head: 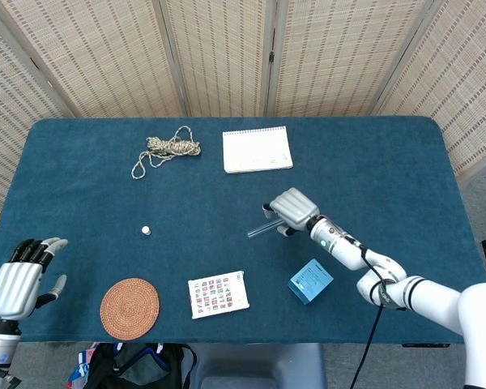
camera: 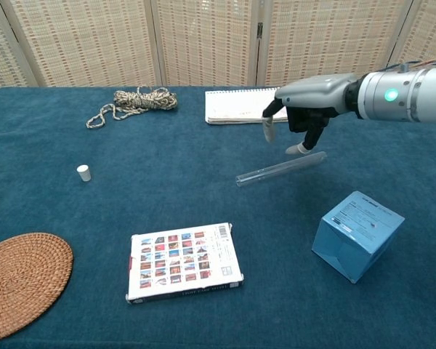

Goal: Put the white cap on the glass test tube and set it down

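Stage: early, nothing capped | clear glass test tube (camera: 281,168) flat on blue tabletop (camera: 392,138) | small white cap (camera: 83,172) well apart, untouched | right hand (camera: 299,110) above tube, fingers spread, empty | left hand (head: 20,278) idle, fingers apart.

Clear glossy glass tube (camera: 280,169), matt blue cloth table (camera: 167,196), rough woven coaster (camera: 20,281), w/ smooth grey hand (camera: 305,98).
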### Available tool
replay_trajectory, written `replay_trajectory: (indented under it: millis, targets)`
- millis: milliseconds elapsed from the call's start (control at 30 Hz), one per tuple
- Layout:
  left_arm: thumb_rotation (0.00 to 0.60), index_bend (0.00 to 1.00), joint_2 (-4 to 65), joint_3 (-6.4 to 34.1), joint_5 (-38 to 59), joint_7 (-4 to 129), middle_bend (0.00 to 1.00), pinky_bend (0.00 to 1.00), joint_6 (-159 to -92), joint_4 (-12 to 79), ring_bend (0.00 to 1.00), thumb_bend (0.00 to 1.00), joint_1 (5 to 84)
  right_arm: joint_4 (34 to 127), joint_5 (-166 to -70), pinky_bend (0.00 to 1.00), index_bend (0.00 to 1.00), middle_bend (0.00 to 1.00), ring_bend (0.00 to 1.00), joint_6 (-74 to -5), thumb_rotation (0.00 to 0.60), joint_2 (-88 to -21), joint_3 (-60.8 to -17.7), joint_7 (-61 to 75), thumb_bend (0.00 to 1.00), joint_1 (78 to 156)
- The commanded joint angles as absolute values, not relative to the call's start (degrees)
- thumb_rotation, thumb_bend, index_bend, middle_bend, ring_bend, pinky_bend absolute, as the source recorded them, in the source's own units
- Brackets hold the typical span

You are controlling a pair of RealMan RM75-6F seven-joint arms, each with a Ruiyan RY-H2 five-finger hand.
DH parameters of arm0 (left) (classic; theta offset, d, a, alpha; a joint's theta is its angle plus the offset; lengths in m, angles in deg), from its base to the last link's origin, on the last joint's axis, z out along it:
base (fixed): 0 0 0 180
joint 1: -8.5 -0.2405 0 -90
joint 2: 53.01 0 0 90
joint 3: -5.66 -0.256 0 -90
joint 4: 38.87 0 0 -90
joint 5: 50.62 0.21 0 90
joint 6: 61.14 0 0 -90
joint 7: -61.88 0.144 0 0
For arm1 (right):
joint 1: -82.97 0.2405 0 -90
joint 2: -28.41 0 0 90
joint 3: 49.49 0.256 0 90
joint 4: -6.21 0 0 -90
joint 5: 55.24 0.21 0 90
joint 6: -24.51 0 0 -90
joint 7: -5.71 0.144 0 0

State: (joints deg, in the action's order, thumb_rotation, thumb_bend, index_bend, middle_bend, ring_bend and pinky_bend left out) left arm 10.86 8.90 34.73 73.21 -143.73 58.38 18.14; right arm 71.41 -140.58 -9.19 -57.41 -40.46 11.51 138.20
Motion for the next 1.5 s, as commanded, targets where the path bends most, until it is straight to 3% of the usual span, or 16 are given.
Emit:
replay_trajectory:
  millis: [33,733,1500]
  targets:
    - [0.600,0.20,10.9,8.9,34.6,73.2,0.23,0.15,-143.8,58.3,0.20,0.34,18.1,68.7,-141.0,1.00,0.42,1.00,1.00,-8.5,0.600,-59.5,-41.5,13.2,0.29,139.4]
    - [0.600,0.19,11.4,8.6,34.5,72.0,0.23,0.15,-144.1,57.1,0.20,0.34,17.6,57.7,-141.4,1.00,0.43,1.00,1.00,-5.2,0.600,-66.6,-45.2,17.5,0.29,143.4]
    - [0.600,0.18,11.6,8.5,34.1,72.0,0.23,0.15,-143.8,56.7,0.20,0.34,17.5,52.4,-141.2,1.00,0.44,1.00,1.00,-4.0,0.600,-69.5,-47.1,19.7,0.31,144.7]
